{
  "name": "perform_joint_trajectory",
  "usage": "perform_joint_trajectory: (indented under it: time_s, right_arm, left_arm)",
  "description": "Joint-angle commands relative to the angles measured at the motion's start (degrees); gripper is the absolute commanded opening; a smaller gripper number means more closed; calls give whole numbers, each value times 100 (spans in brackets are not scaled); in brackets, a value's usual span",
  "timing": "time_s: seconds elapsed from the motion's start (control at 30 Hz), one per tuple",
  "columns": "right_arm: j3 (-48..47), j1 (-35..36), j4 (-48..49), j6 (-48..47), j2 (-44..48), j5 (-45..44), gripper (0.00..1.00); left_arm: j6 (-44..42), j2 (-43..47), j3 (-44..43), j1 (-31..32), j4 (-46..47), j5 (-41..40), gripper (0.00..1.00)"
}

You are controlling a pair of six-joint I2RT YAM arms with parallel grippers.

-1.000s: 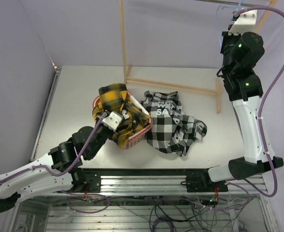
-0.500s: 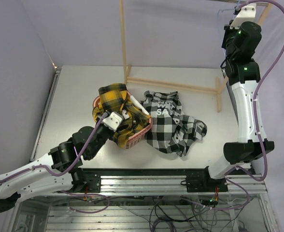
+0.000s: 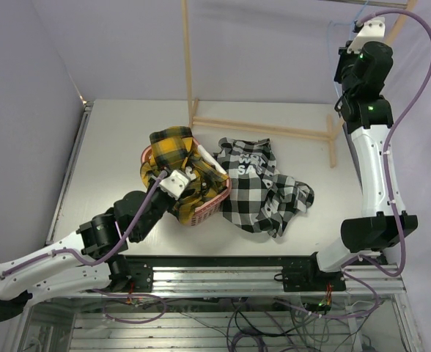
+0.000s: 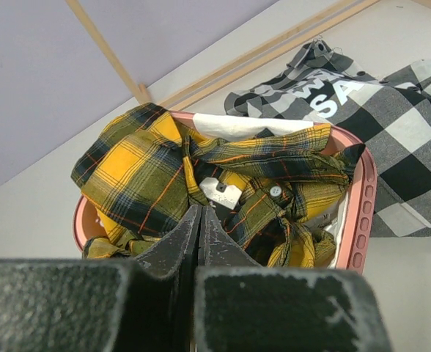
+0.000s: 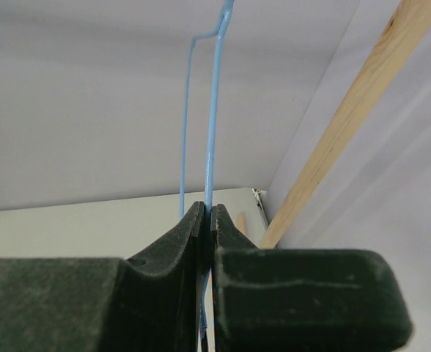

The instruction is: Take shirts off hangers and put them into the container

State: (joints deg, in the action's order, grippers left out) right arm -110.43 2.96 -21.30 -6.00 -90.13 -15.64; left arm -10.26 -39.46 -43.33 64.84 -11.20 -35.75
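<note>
Right now my left hand [image 4: 201,209] is hovering over the near side of the pink basket [image 4: 366,198], fingers pressed shut and tips pointing almost level towards the yellow-and-black plaid shirt [image 4: 135,169]. That shirt is lying bunched inside the basket and spilling over its far-left rim. The black-and-white shirt [image 3: 256,191] with white lettering is lying crumpled on the surface [image 3: 113,147], touching the basket's right side. High up and well to the right of the basket, my right hand [image 5: 207,209] is pinching the light-blue wire hanger [image 5: 212,110], just beside a beam of the wooden rack [image 5: 347,125].
</note>
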Motion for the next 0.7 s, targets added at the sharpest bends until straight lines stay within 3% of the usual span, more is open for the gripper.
perform_joint_trajectory:
  time_s: [0.0, 0.67]
  right_arm:
    - [-54, -50, 52, 107, 183, 119, 0]
    - [1772, -50, 410, 416, 916, 283, 0]
  left_arm:
    - [-11, -41, -17, 11, 19, 79, 7]
    - [11, -283, 75, 11, 90, 226, 7]
